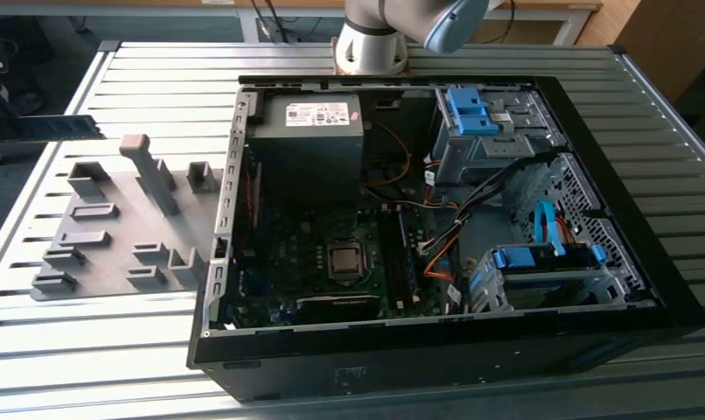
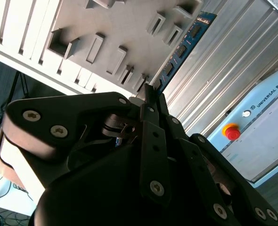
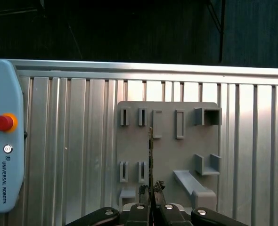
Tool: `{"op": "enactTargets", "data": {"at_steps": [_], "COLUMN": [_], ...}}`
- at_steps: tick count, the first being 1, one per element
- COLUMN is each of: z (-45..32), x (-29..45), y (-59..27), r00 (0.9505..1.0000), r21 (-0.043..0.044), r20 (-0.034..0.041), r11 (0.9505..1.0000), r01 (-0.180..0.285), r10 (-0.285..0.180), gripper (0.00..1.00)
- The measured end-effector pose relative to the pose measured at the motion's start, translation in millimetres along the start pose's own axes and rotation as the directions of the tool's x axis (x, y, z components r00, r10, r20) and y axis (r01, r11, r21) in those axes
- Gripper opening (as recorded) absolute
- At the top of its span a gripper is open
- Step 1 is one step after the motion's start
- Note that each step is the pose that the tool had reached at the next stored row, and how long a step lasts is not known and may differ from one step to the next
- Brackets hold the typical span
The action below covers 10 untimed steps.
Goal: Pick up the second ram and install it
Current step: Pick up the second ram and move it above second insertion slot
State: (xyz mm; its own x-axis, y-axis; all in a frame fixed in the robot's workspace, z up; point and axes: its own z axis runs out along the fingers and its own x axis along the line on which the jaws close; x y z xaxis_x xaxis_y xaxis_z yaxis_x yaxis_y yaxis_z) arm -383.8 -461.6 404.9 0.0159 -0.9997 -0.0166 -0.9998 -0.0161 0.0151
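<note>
The second ram is a thin dark blue stick with black chips, and my gripper is shut on one end of it. In the first wrist view the second ram shows edge-on, sticking out from the gripper over the grey holder plate. In the exterior view the second ram hangs in the air at the exterior view's far left, above the table and beyond the holder plate. The open computer case lies to the exterior view's right of the plate, its motherboard facing up.
The holder plate carries several grey blocks and a tall post. A pale blue teach pendant with a red stop button lies on the ribbed metal table. The arm's base stands behind the case. Cables and blue drive bays crowd the case's right side.
</note>
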Motion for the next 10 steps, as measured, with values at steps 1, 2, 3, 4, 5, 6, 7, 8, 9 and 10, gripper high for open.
{"op": "enactTargets", "data": {"at_steps": [1,2,3,4,5,6,7,8,9,10], "z": [0.0,-0.1,-0.1,-0.1,-0.1,0.0,-0.1,-0.1,-0.1,-0.1], "x": [0.0,0.0,0.0,0.0,0.0,0.0,0.0,0.0,0.0,0.0], "y": [-0.2,-0.5,-0.8,-1.0,-1.3,-1.6,-1.8,-2.1,-2.3,-2.5], "r00": [1.0,1.0,1.0,1.0,1.0,1.0,1.0,1.0,1.0,1.0], "r21": [0.0,-0.0001,-0.0001,-0.0001,-0.0001,-0.0001,-0.0001,-0.0001,-0.0001,-0.0001], "r20": [0.0,0.0,-0.0001,-0.0001,0.0,0.0,0.0,-0.0001,-0.0001,0.0], "r11": [1.0,1.0,1.0,1.0,1.0,1.0,1.0,1.0,1.0,1.0], "r01": [0.0,0.0,0.0,0.0,0.0,0.0,0.0,0.0,0.0,0.0], "r10": [0.0,0.0,0.0,0.0,0.0,0.0,0.0,0.0,0.0,0.0], "gripper": [0.14,0.14,0.14,0.14,0.14,0.14,0.14,0.14,0.14,0.14]}}
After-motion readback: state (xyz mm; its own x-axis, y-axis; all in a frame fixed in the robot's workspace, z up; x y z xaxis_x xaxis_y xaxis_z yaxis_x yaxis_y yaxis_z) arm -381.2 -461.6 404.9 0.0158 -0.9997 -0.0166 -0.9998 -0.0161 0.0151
